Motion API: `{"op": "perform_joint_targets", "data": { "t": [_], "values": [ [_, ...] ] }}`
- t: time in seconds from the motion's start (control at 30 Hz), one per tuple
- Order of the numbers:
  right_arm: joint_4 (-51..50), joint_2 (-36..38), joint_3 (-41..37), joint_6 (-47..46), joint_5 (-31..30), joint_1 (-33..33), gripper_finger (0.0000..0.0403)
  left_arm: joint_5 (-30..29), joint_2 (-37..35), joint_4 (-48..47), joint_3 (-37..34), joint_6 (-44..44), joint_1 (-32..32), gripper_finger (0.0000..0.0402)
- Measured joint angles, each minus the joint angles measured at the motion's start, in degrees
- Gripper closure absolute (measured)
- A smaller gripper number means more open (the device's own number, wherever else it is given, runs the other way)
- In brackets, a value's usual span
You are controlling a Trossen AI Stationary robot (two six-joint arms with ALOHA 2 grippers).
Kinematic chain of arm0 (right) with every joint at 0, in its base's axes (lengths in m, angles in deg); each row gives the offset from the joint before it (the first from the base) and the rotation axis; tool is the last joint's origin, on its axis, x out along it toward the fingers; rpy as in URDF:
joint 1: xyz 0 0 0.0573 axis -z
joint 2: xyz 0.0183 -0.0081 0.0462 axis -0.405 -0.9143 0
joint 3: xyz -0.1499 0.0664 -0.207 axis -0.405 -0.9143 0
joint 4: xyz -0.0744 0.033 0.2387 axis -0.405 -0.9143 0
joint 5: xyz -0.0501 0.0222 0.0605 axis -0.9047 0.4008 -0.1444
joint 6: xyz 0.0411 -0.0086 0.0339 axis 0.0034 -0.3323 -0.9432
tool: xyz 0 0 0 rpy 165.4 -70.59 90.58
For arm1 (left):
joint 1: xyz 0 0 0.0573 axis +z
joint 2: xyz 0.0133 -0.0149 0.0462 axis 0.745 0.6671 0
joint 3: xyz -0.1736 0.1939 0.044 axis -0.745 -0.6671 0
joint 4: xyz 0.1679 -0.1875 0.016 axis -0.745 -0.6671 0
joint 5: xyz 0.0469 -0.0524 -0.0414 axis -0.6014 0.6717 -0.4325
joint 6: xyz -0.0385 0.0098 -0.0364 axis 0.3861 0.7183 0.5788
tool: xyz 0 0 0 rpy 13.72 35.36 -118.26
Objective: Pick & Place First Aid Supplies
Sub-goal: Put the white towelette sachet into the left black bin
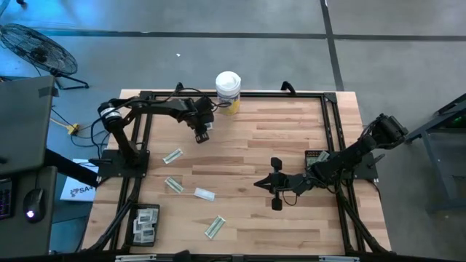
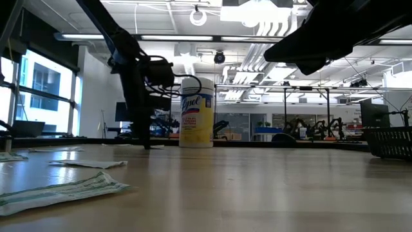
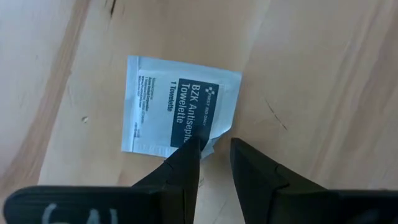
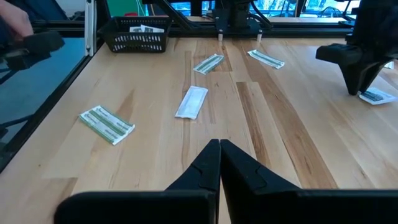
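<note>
White sachet (image 3: pixel 177 106) lies flat near the tabletop's far edge, the left gripper (image 3: pixel 211 158) narrowly parted at its corner, not yet gripping, the right gripper (image 4: pixel 219 163) shut mid-table, while four wrappers (image 1: pixel 172 156) await the near-left basket (image 1: pixel 143 224).

Right gripper (image 4: pixel 219 163) closed, oblong packets (image 4: pixel 192 101) scattered — black basket (image 4: pixel 138 34) beyond, perhaps holding packets

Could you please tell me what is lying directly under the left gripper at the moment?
Under the left gripper lies a square white antiseptic towelette sachet with a dark label, flat on the wooden table. One finger covers its nearest corner, but the jaws are parted and not pinching that edge.
</note>
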Motion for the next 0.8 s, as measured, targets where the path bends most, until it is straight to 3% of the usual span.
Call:
{"op": "perform_joint_targets", "data": {
  "t": [0.27, 0.5, 0.8],
  "values": [
    [0.03, 0.00, 0.00, 0.00, 0.02, -0.01, 0.0401, -1.30, 0.78, -0.13, 0.01, 0.05, -0.02, 0.0318],
    [0.05, 0.00, 0.00, 0.00, 0.01, -0.02, 0.0399, -0.15, 0.89, -0.21, -0.07, 0.58, -0.04, 0.0392],
    [0.05, 0.00, 0.00, 0.02, -0.01, -0.01, 0.0399, -1.65, -0.81, -2.93, 0.59, 2.65, -3.11, 0.0399]
  ]
}}
